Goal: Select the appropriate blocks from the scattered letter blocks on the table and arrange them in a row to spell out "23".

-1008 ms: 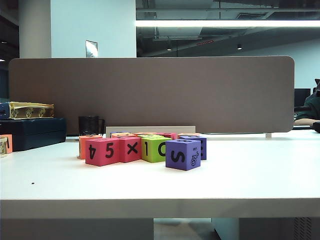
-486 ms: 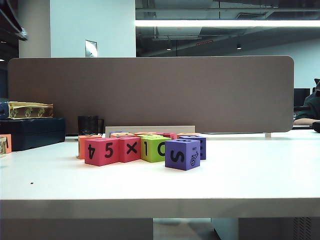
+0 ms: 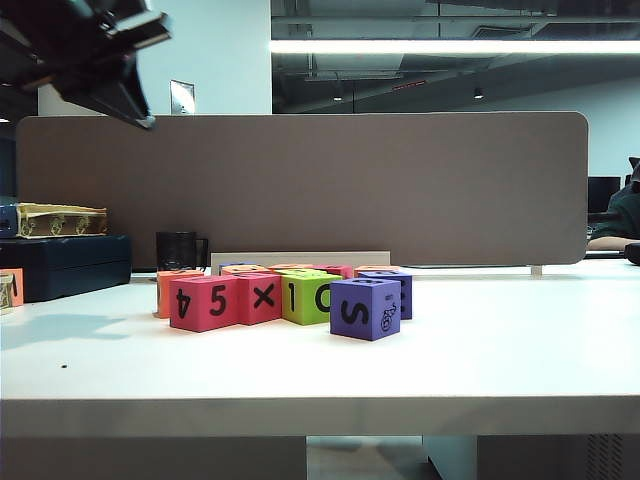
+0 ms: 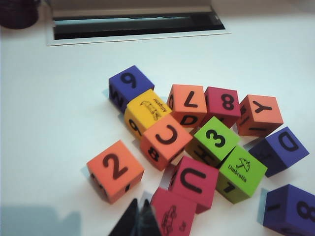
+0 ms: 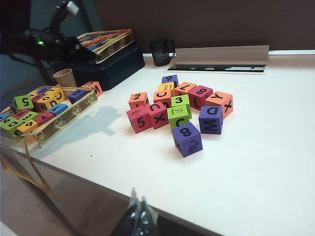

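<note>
The scattered letter blocks lie in a cluster on the white table (image 3: 500, 340). Among them, an orange cube with "2" on top (image 4: 115, 169) (image 5: 138, 100) sits at the cluster's edge. A lime-green cube with "3" on top (image 4: 215, 140) (image 5: 180, 102) sits in its middle. My left gripper (image 4: 139, 219) is shut and empty, high above the table beside the orange "2" cube and a pink cube (image 4: 172, 214). The exterior view shows this arm (image 3: 95, 50) at the upper left. My right gripper (image 5: 140, 211) is shut and empty, off the table's front edge.
A tray of more cubes (image 5: 69, 120), a paper cup (image 5: 64, 77) and a dark box (image 5: 113, 64) stand left of the cluster. A black mug (image 3: 180, 250) and a cable slot (image 4: 133, 24) lie behind it, before a brown partition (image 3: 300, 190).
My left arm has swung into the exterior view from the upper left and come lower. The blocks have not moved.
</note>
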Controlling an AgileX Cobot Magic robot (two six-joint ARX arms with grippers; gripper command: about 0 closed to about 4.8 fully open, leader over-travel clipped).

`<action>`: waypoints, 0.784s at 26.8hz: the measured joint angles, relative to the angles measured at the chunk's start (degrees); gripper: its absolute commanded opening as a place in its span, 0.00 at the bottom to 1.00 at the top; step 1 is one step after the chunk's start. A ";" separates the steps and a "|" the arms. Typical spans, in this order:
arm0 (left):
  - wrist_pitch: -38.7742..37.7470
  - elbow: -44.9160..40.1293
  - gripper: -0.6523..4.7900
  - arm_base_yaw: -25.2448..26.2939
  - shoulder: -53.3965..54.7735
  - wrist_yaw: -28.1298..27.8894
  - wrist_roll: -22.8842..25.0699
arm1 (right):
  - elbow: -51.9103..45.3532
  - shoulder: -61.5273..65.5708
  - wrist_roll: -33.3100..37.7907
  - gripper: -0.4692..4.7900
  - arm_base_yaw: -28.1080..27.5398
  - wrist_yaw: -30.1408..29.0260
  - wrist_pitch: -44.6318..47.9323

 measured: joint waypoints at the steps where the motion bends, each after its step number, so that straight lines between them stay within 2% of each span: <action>1: -0.02 1.09 0.11 -0.09 1.25 0.00 0.37 | 0.00 0.00 0.00 0.09 -0.02 0.02 0.00; 7: -4.44 10.49 0.11 0.04 9.49 -1.11 0.83 | 0.00 0.02 0.00 0.09 0.00 0.04 -0.20; 11: -6.12 13.53 0.11 -0.24 13.11 -2.38 0.92 | 0.00 0.02 -0.20 0.09 0.00 0.09 -0.20; 21: -6.10 15.82 0.11 -0.28 17.68 -2.36 0.94 | -0.02 0.55 -0.39 0.09 0.00 0.15 -0.26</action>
